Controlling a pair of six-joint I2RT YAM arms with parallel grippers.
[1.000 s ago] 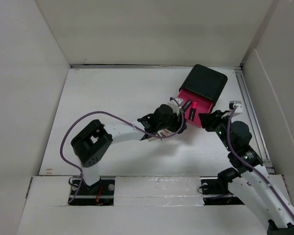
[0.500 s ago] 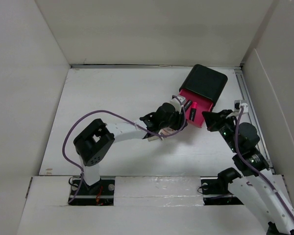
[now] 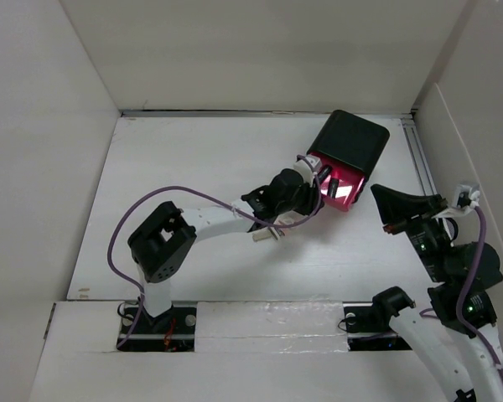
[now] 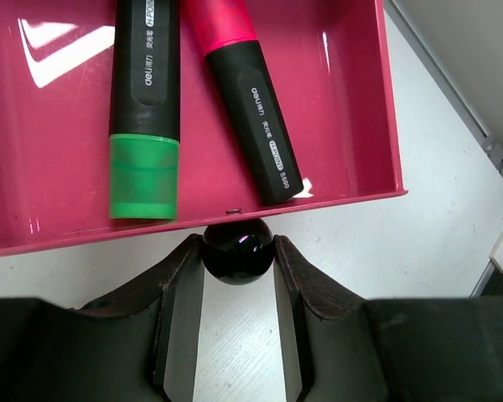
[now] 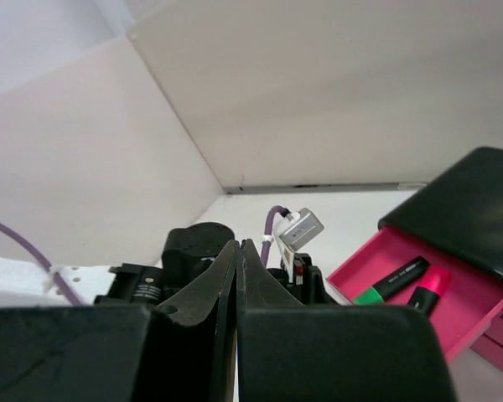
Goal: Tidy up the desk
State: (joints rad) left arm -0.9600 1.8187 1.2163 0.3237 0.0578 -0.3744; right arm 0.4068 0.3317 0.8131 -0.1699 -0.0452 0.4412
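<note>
My left gripper [image 4: 237,247]: narrow, the two jaws pressed on a round black knob [image 4: 238,261] between them.
Knob: it touches both my fingers [image 4: 184,285] and sits on the front wall of the pink drawer [image 4: 59,193], just ahead of me.
Drawer: pulled out of its box toward my left gripper, open on top.
Inside the drawer: a green marker [image 4: 145,126] a little left of my jaws and a pink marker [image 4: 251,117] straight ahead. They lie side by side, close together; whether they touch I cannot tell.
Done, I judge: both markers are put away in the drawer.
Left, I judge: to push the drawer in by the knob and then let go of it.
Black box [image 3: 350,142]: beyond the drawer, at the far right of the desk, turned at an angle to the walls [image 3: 235,50].
My right gripper [image 5: 239,251]: jaws fully together, holding nothing, raised above the desk, well apart to the right of my left one.
Desk [image 3: 193,167]: white tabletop under and around both arms. A few small pale things lie loose on it beside my left gripper, and the arms hide part.
In the way: nothing lies between the drawer and the box. My own right arm is near the right side of the box, but apart from the drawer.
</note>
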